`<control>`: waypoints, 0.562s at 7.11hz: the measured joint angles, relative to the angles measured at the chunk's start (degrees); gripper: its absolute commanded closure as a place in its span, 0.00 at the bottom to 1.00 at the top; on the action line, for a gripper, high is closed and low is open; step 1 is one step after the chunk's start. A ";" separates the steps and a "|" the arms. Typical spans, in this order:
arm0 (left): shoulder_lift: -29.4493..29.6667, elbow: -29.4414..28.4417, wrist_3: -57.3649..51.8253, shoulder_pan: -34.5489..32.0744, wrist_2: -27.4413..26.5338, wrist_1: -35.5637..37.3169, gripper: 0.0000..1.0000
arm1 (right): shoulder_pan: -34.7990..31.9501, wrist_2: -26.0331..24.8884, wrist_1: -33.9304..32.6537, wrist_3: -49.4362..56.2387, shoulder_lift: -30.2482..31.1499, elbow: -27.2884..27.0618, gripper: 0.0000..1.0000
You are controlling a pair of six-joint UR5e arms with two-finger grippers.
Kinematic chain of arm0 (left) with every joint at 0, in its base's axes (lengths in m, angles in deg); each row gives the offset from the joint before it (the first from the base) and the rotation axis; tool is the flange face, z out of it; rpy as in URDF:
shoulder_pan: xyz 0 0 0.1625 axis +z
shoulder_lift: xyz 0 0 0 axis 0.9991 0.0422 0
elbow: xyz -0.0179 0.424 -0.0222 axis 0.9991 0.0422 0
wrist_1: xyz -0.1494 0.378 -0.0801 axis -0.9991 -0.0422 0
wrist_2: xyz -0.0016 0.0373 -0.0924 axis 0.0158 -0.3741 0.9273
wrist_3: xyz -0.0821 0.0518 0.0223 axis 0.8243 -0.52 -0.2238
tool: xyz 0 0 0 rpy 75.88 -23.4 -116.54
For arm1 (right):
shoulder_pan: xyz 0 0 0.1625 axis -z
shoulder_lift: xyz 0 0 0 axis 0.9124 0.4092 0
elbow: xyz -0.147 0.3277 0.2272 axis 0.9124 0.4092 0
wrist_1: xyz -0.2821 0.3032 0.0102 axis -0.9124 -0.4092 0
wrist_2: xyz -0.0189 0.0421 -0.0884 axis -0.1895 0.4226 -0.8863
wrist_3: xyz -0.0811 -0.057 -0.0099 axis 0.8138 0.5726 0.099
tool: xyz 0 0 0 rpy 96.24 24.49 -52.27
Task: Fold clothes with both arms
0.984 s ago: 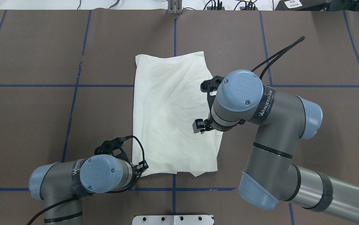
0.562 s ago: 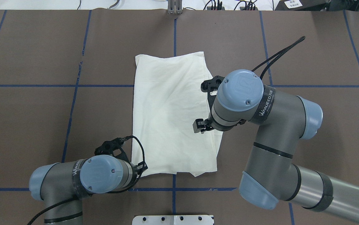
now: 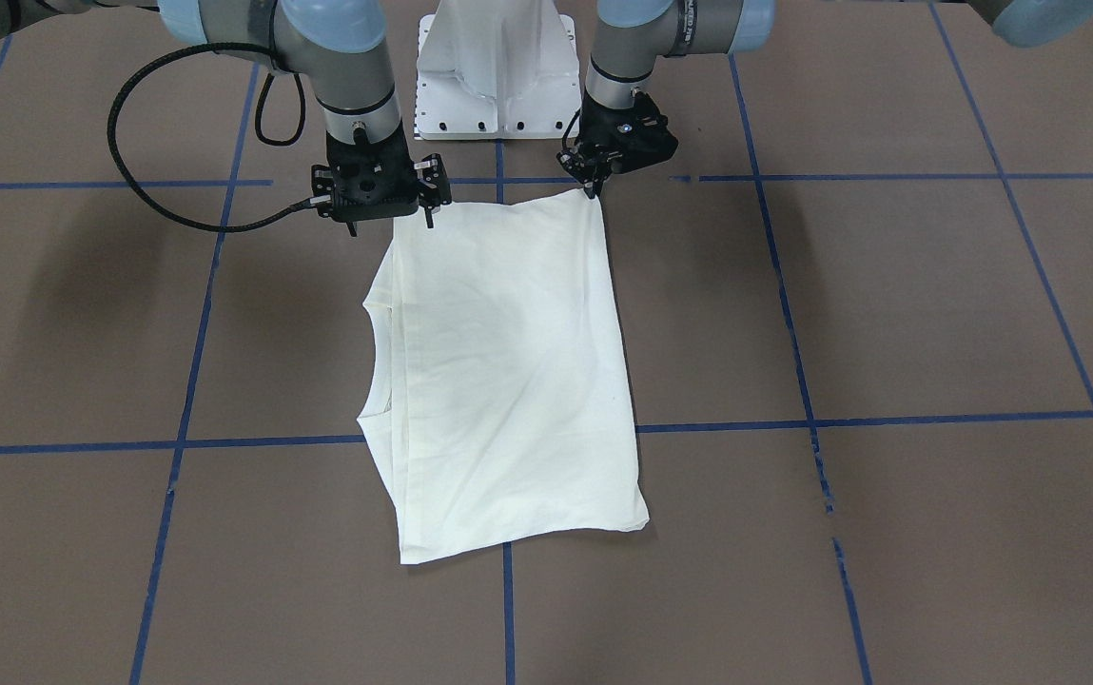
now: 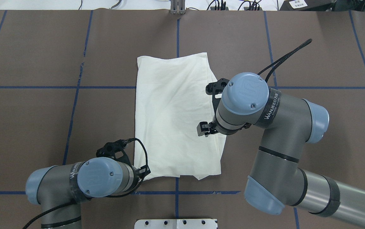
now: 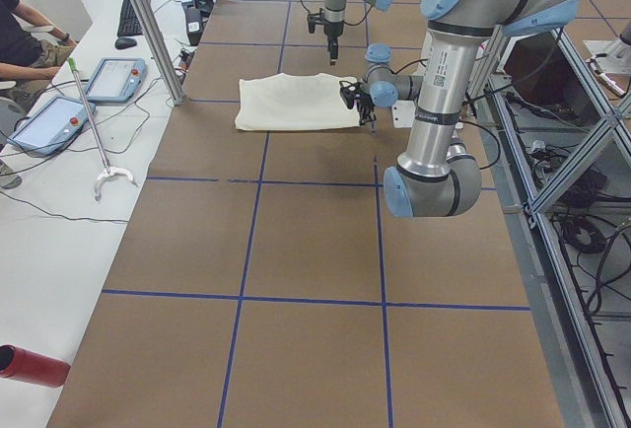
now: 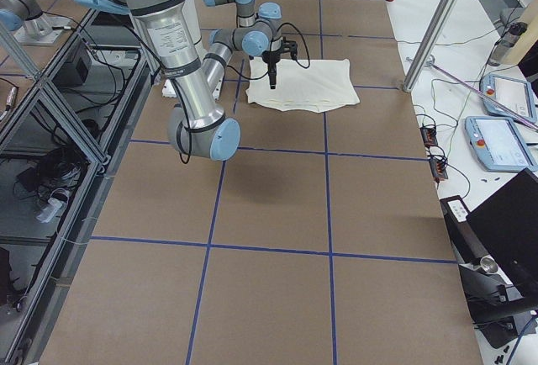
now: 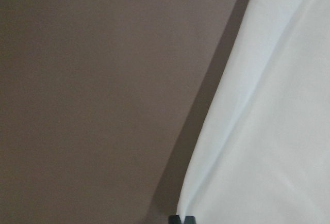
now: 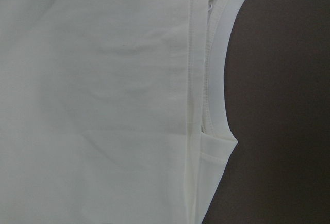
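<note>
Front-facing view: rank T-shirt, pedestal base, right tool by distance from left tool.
1. T-shirt: corner at the tips of the left tool.
2. Pedestal base: just behind, toward centre.
3. Right tool: across the shirt, view's left.

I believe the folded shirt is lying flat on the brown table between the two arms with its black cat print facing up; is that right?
Not quite. The folded shirt does lie flat on the brown table between the left arm and the right arm, but plain cream fabric faces up; no cat print shows. The overhead exterior view makes this clear.
</note>
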 measured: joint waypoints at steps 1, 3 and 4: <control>0.02 0.32 -0.46 0.01 0.04 0.06 1.00 | 2.07 -0.42 7.47 -8.50 2.82 0.16 0.00; 0.10 0.40 -0.72 0.10 0.12 0.10 1.00 | 4.97 -3.19 17.38 -22.61 7.11 0.88 0.00; 0.20 0.38 -0.76 0.12 0.17 0.10 1.00 | 5.77 -4.90 18.58 -26.69 7.79 1.62 0.00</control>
